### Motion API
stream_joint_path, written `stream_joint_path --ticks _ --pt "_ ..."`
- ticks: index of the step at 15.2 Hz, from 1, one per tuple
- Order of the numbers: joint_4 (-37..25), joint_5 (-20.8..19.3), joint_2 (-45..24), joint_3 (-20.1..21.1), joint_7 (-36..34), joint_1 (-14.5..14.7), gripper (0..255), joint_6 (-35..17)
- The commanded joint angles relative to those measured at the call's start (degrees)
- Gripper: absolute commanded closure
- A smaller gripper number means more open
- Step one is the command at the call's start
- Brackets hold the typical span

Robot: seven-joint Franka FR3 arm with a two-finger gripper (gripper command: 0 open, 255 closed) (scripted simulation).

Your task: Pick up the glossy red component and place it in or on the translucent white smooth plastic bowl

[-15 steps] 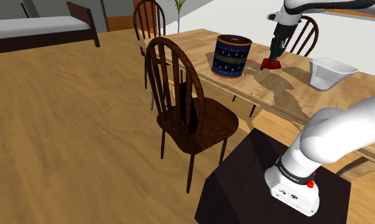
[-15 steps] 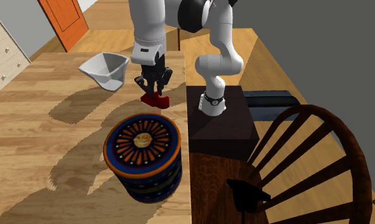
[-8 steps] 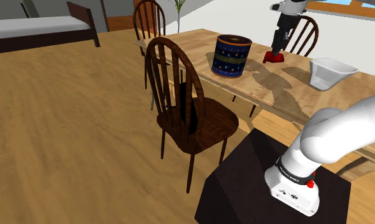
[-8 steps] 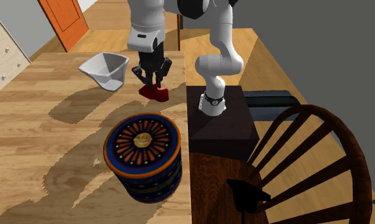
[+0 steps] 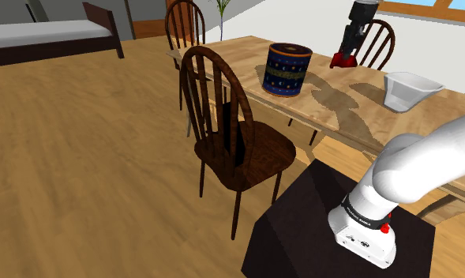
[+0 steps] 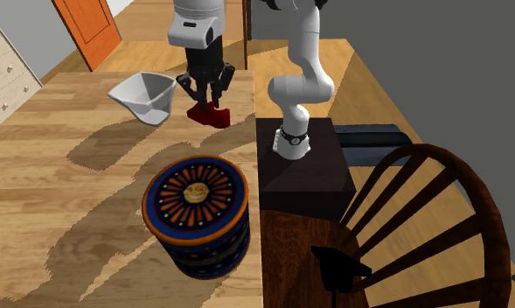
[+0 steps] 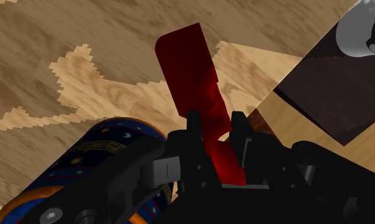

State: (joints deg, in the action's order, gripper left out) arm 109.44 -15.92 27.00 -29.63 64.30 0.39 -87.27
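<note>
red component [image 7: 191,70]: smooth, dark red, faint sheen; gripper [image 7: 216,122]: matt black; bowl [image 5: 410,89]: plain white, smooth, no visible translucency; table [image 5: 357,118]: light wood, bold grain; chair [image 5: 242,154]: dark polished wood; tin [image 6: 196,219]: smooth, printed pattern

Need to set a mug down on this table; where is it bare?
Bare wood spans the table from the patterned tin to the white bowl. Crowded beside the bowl, where the gripper holds the red component.
</note>
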Motion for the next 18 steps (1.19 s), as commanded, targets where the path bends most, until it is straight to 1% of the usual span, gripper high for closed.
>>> stream_joint_path --ticks 1,3,8,13,18 --pt "-2.1 0.3 -0.6 0.1 0.3 0.1 255 1.6" --pt "-3.8 0.5 -1.1 0.1 0.6 0.3 255 2.8" --pt "-5.2 -1.7 -0.1 -4.6 7.3 -1.5 255 3.6" --pt "-8.1 -3.3 -0.6 -10.3 14.6 -2.7 255 4.1" --pt "-12.7 -3.7 -3.1 -17.5 22.6 -2.8 255 4.3"
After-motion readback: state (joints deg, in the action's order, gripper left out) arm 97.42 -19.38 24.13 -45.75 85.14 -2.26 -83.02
